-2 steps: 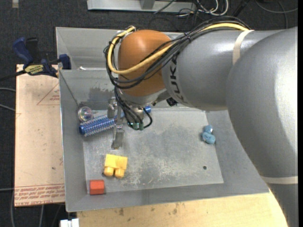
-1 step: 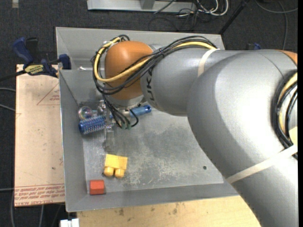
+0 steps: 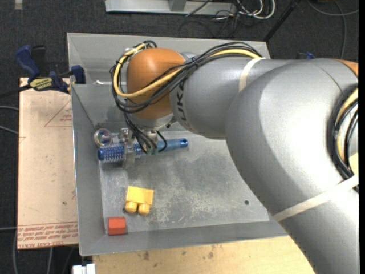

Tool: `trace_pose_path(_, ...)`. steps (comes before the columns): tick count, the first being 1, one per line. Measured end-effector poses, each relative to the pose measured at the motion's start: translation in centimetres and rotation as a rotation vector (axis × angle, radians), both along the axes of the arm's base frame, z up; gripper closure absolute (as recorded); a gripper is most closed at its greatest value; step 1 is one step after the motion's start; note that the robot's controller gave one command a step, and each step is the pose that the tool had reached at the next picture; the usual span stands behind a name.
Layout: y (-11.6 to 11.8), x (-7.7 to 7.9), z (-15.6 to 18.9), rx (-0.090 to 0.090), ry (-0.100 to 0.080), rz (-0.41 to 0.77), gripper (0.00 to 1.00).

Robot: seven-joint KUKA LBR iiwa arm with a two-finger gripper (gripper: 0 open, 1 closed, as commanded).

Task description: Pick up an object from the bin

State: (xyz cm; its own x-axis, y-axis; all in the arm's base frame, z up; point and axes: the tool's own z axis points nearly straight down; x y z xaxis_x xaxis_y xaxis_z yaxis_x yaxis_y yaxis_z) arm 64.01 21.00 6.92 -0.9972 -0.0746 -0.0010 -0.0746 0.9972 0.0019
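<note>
Camera view: the grey bin [image 3: 194,181], with the gripper [image 3: 136,144] sitting low over a blue brush [image 3: 114,152] at the far left. Can't tell if it's open or gripping. Nearer sit a yellow block [image 3: 139,199] and a small red cube [image 3: 117,226].

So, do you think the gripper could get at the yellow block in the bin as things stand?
Probably yes. The yellow block lies on bare bin floor, apart from the red cube and the walls. Nothing lies between it and the gripper, which hangs over the blue brush.
</note>
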Motion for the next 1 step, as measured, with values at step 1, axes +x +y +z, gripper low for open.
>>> trace_pose_path(1, -0.4, -3.2, 14.59, 0.002, -0.007, -0.002, 1.0)
